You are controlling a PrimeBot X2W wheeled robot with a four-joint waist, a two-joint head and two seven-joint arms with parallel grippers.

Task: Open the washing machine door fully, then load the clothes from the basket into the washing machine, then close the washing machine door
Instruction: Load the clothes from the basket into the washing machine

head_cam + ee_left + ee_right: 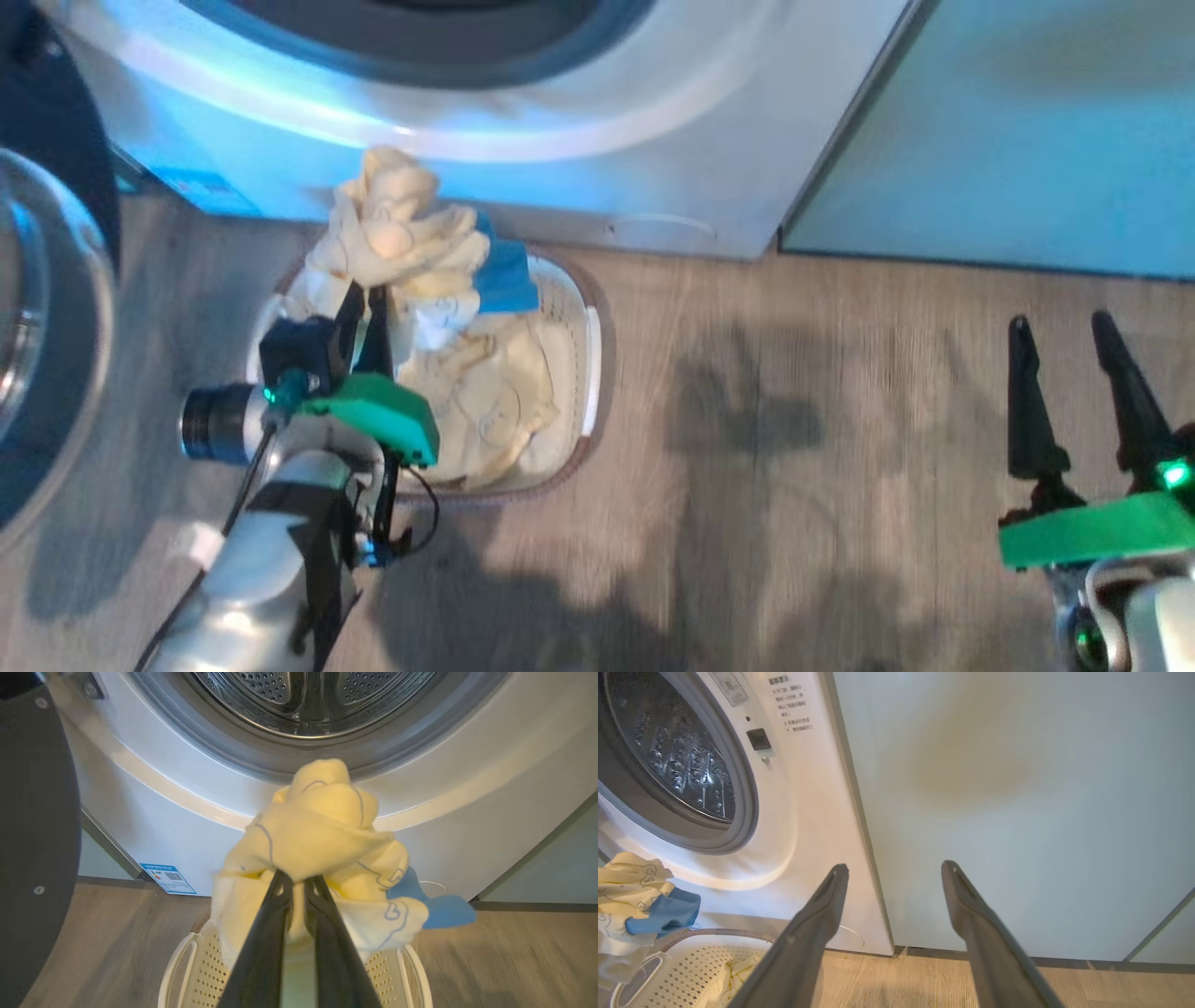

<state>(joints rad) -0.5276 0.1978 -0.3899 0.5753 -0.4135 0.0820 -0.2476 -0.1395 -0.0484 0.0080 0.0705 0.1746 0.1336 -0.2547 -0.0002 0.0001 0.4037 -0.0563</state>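
Observation:
My left gripper [369, 308] is shut on a bunched wad of the cream-yellow clothes [411, 243], held up above the basket [593, 345], with the small blue piece [504, 275] hanging at its side. In the left wrist view the fingers [261, 952] pinch the bundle [322, 826] just below the open porthole and steel drum [317, 700] of the washing machine [467, 812]. More cream cloth [504, 392] lies in the basket. The washing machine door [47, 308] stands swung open at the left. My right gripper [1061, 322] is open over bare floor at the right, holding nothing.
A pale green cabinet [1017, 812] stands right of the washer [808, 826]. The basket [714, 956] sits on wood-look floor [794, 467] against the washer's base. A blue QR sticker [168, 877] marks the washer's lower left corner.

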